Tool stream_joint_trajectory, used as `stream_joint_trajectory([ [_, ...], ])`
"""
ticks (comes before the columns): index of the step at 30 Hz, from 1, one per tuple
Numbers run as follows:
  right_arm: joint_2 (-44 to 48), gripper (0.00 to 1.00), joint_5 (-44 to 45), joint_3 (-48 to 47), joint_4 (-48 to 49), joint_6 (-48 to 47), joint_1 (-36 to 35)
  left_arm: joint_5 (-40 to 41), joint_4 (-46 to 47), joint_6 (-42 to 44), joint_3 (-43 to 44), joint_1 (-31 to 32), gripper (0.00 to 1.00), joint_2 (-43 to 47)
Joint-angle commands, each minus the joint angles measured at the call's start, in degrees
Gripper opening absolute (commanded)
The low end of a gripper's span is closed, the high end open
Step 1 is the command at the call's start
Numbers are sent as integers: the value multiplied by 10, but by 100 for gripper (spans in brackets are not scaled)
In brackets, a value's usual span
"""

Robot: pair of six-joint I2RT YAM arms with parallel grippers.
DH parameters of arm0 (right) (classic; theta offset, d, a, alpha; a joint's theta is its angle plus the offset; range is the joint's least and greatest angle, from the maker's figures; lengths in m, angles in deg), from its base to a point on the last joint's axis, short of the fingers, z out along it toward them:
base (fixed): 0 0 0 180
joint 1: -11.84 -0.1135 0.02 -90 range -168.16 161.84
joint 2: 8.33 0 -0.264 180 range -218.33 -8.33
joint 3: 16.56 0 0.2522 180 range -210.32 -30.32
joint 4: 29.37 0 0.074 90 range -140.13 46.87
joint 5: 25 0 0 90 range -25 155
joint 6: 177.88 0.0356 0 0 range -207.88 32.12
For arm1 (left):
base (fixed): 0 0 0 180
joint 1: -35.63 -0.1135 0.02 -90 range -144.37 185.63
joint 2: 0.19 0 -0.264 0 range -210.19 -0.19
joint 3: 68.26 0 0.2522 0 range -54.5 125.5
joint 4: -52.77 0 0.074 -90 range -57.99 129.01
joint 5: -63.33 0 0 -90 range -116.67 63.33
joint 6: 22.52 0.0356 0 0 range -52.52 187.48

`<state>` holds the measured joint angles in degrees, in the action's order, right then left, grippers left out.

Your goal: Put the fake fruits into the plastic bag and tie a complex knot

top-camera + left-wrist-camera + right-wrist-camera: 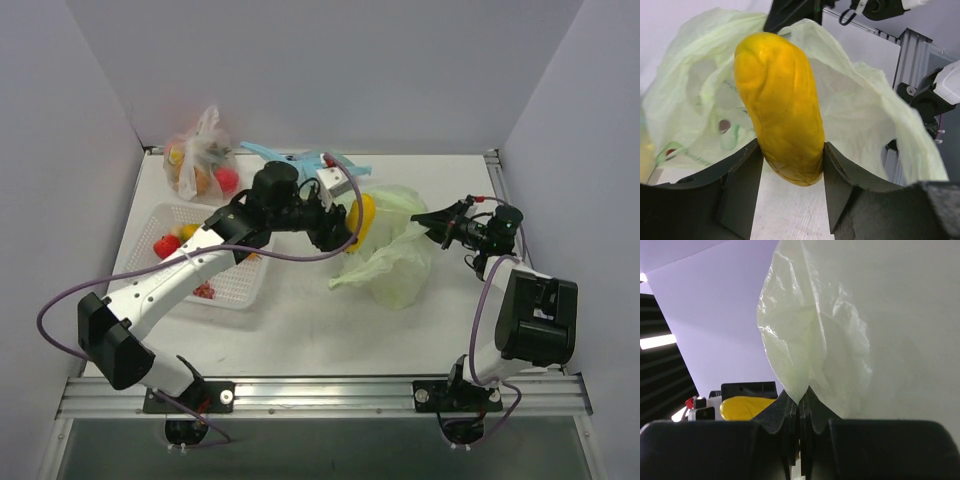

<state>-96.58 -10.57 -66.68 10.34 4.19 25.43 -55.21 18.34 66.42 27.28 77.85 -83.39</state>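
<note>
At the middle of the desk (pixel 300 340), right at the mouth of the pale green plastic bag (pixel 402 262): left end effector (pixel 352 226) clamped at middling width across the lower end of the yellow elongated fruit (pixel 364 220). Seen from the left wrist, fruit (pixel 780 105) standing out lengthwise from between the jaws of the end effector (pixel 792 172), free end pointing toward the back of the desk, across the bag's mouth. So: long axis crosswise to the way in, and bag directly ahead of the left end effector, to its right on the desk. On the far side, right end effector (pixel 432 222) pinched fully together on a fold of the bag's rim (pixel 815 330), holding that edge lifted and the mouth spread toward the left arm. Left arm plainly the nearer one, and already loaded. Judged next: push forward, past the lip, then let go inside. Likely snag: loose film catching the fruit's tip. Over in the white basket (pixel 245 300), a red fake fruit (pixel 166 246) not yet bagged.
</note>
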Motion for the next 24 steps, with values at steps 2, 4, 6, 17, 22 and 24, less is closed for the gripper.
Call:
stream_joint_trajectory([
  [2, 6, 0, -32, -22, 66, 14, 4, 37, 113, 34, 33, 62, 27, -54],
  [4, 4, 0, -39, -21, 74, 17, 7, 46, 136, 33, 57, 79, 27, -80],
  [6, 3, 0, -46, -17, 87, 26, 16, 52, 149, 31, 84, 84, 28, -121],
  [17, -82, 0, -109, -20, 409, 222, 68, -70, -9, 167, 136, 46, 97, -138],
  [22, -112, 0, -129, -33, 423, 243, 74, -146, -43, 310, 81, 12, 97, -87],
  [24, -118, 0, -136, -37, 422, 240, 74, -157, -45, 350, 50, -2, 97, -66],
])
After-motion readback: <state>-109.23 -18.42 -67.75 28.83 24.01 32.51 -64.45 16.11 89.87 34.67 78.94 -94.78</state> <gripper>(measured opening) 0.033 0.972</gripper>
